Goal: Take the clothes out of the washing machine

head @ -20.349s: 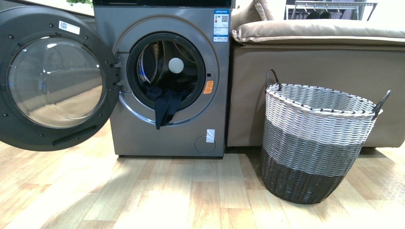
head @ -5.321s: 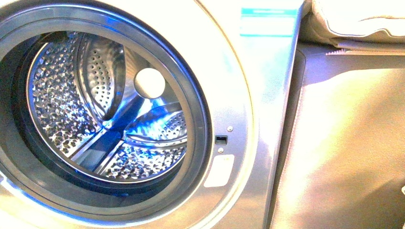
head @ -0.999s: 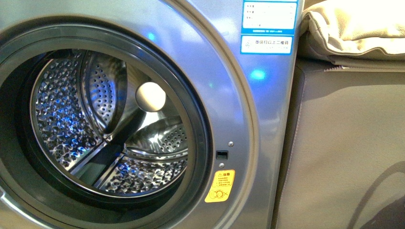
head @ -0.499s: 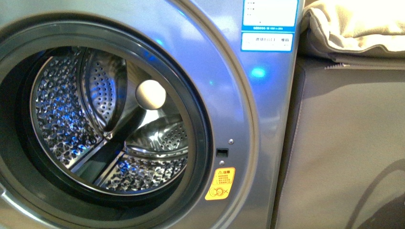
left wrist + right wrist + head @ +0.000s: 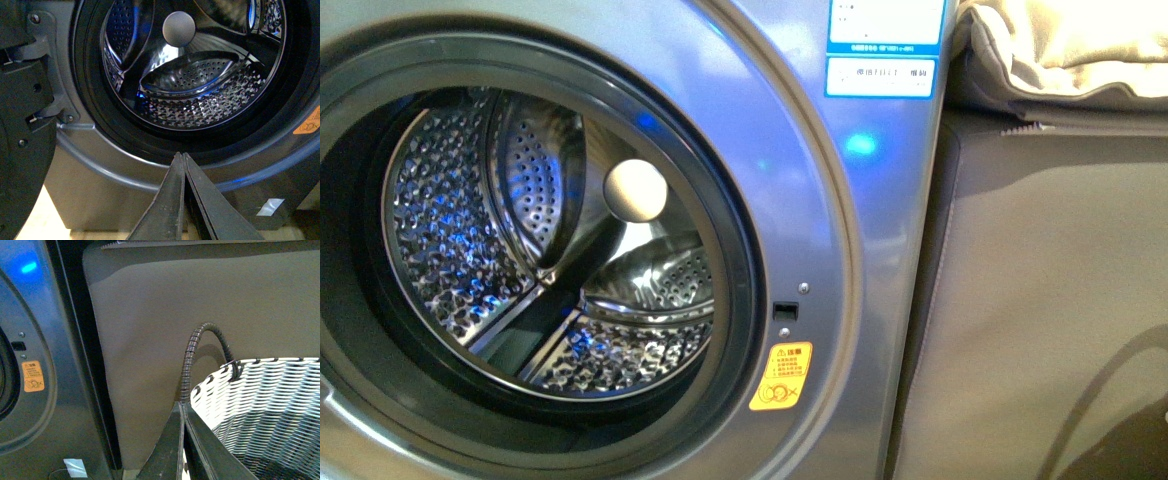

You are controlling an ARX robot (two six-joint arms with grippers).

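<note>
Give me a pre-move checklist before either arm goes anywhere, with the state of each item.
1. Washing machine opening clear: ok, nothing blocks the round opening.
2. Clothes in the drum: none seen; the perforated steel shows bare in the front and left wrist views.
3. Left hand free: ok, fingers together, no fabric between them.
4. Right hand free: ok, fingers together, nothing held.
5. Basket within view: ok, its rim and handle show beside the right hand.
6. Clothes in the basket: cannot tell, only part of the inside shows.
</note>
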